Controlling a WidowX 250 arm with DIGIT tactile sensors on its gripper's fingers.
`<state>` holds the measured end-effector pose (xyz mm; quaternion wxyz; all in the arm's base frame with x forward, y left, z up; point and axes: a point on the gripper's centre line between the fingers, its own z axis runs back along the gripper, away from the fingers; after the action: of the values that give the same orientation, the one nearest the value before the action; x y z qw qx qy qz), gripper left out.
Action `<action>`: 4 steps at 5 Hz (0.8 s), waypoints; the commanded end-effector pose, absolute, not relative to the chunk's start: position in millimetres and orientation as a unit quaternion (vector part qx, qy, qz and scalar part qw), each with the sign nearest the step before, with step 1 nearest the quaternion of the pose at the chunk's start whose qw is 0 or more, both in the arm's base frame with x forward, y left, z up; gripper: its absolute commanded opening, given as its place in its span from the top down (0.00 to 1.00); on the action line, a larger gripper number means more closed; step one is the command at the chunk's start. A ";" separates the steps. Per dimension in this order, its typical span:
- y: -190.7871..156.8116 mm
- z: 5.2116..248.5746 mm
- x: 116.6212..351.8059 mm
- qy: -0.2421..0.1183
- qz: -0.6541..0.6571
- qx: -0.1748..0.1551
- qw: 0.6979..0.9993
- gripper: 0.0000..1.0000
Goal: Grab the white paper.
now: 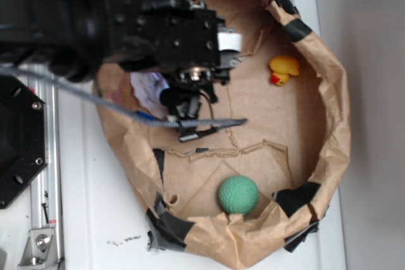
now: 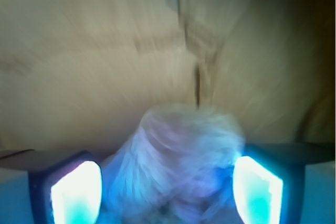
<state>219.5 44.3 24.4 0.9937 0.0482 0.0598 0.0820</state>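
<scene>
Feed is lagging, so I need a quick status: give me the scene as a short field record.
target: crumpled white paper wad, between the gripper fingers
gripper: open, glowing fingers on either side of the wad; contact unclear, wrist view blurred
container: brown paper bag walls
others: green ball; yellow rubber duck

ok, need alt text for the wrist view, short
Blurred close-up of the crumpled white paper sitting between the end effector fingers, whose pads glow blue-white at either lower corner. Behind it is wrinkled brown paper floor. Motion blur hides whether the pads touch the wad.
</scene>
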 end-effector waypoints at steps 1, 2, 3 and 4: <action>43.7 16.2 210.2 0.068 0.076 0.043 0.994 1.00; 31.6 26.7 206.0 0.043 0.069 0.047 0.996 1.00; 24.0 59.0 216.9 0.003 0.074 0.053 0.996 1.00; 16.0 109.9 244.0 -0.091 0.089 0.031 0.991 1.00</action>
<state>245.6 22.5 100.3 0.9925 0.0365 -0.0622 0.0992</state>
